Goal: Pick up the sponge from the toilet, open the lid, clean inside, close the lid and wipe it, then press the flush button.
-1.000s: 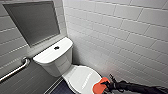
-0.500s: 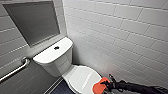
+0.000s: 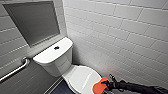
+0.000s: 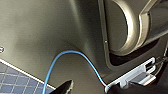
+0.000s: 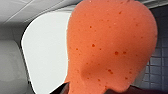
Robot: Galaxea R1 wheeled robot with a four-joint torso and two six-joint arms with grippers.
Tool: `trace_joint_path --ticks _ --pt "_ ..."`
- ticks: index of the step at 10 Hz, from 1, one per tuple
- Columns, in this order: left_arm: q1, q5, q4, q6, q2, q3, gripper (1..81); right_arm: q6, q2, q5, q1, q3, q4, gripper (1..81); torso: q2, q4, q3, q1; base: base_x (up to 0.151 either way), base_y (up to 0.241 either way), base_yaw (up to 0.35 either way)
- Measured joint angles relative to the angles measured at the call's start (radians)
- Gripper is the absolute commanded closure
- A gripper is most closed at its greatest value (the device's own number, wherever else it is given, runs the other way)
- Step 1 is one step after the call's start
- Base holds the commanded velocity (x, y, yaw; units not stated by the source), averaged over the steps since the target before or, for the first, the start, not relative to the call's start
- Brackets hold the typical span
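Nothing shifted since earlier: right gripper still open around the sponge at the closed lid's near right edge | toilet lid bare leftward | tiled wall close on the right | flush button mid tank top, farthest.

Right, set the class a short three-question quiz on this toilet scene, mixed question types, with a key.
1. True or false: the toilet lid is up.
2. Where is the flush button? A: on top of the tank. B: on the lid. C: on the tank's front.
3. Fill in: the right gripper is open at an orange ____.
Key: 1 false; 2 A; 3 sponge.
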Motion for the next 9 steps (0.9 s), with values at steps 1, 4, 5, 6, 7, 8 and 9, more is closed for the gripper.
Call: trace_joint_path --ticks 1,4,5,6,7,8,9 --pt "0.000 0.002 0.000 -0.001 0.000 0.000 1.0 0.000 0.009 -0.001 0.000 -0.015 0.000 1.0 -0.015 0.000 0.000 0.010 0.000 0.000 0.000" --pt "0.001 0.003 0.000 -0.001 0.000 -0.002 1.0 -0.007 0.014 -0.017 -0.006 -0.024 0.000 1.0 -0.099 0.000 -0.001 0.058 0.000 0.000 0.000" --pt "0.002 0.003 0.000 -0.001 0.000 -0.002 1.0 -0.008 0.013 -0.016 -0.005 -0.024 0.001 1.0 -0.106 0.000 -0.008 0.061 0.000 0.000 0.000" --pt "0.003 0.004 0.000 -0.001 0.000 -0.002 1.0 -0.008 0.015 -0.010 -0.005 -0.024 0.001 1.0 -0.112 0.000 -0.027 0.064 0.000 0.000 0.000" --pt "0.003 0.004 0.000 -0.001 0.000 -0.002 1.0 -0.011 0.019 0.009 -0.006 -0.025 0.001 1.0 -0.116 0.000 -0.054 0.067 0.000 0.000 0.000" --pt "0.003 0.010 0.000 -0.001 0.000 -0.002 1.0 -0.011 0.017 0.002 0.004 -0.022 0.012 1.0 -0.117 0.000 -0.066 0.069 0.000 0.000 0.000" --pt "-0.001 0.007 0.000 -0.001 0.000 -0.002 1.0 -0.011 0.019 -0.003 0.010 -0.023 0.012 1.0 -0.118 0.000 -0.074 0.069 0.000 0.000 0.000"
